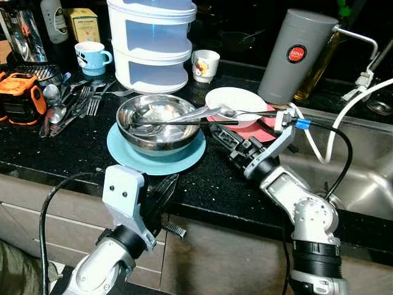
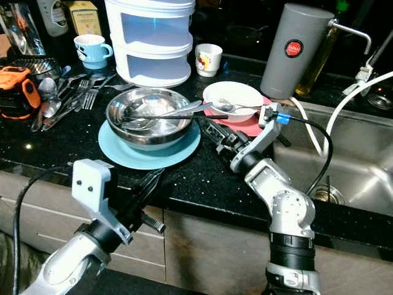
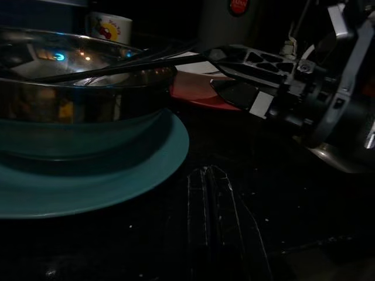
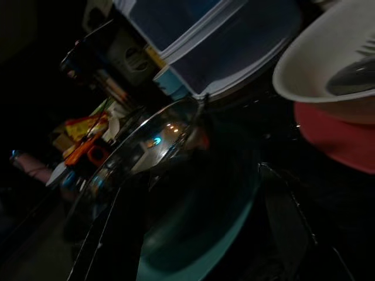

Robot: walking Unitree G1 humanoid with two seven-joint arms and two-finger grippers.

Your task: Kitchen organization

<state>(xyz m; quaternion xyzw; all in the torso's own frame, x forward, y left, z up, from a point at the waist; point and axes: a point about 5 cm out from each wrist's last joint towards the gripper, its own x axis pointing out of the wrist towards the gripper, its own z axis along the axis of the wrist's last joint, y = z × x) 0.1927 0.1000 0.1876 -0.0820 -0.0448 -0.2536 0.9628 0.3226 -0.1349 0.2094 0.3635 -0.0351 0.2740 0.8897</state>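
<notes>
Right tool [image 1: 230,144] hovers spread above the bench w/ fingers aimed at steel bowl [image 1: 157,121] on teal plate [image 1: 126,153], prob. lining up a grasp; left tool [image 1: 161,195] pressed together, idle at bench edge.

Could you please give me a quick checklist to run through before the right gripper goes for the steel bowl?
1. Right gripper open beside the steel bowl: ok.
2. Bowl seated on the blue plate: ok.
3. Bowl empty: not ok, a fork and chopsticks lie in it.
4. Left gripper out of the way at the counter edge: ok.
5. White bowl on the red plate close behind: not ok, tight space.
</notes>
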